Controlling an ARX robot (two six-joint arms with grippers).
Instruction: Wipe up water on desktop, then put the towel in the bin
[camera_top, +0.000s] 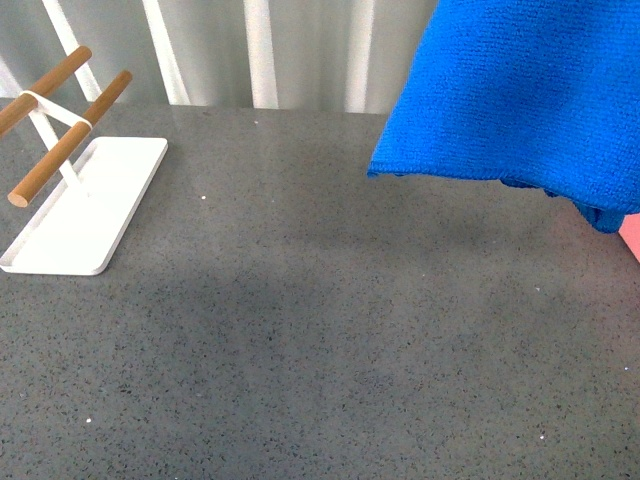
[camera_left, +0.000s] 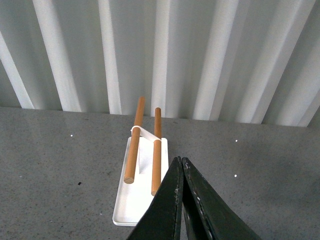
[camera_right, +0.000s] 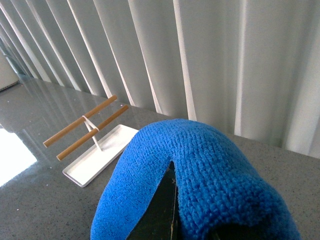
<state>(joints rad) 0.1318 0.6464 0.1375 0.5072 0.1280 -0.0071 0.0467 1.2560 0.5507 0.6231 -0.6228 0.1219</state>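
Towel (camera_top: 520, 90) hangs in the air at far right, clear of the counter (camera_top: 300, 340), w/ its low corner near the pink bin (camera_top: 632, 238) at the pic's edge. R hand (camera_right: 169, 195) is clamped on it, cloth draped over the fingers. L hand (camera_left: 180, 161) is closed, empty, facing a white tray (camera_top: 85, 215) w/ wooden rods.

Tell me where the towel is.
Front view, upper right: the towel hangs from the right gripper above the desktop, its lowest corner next to the bin.
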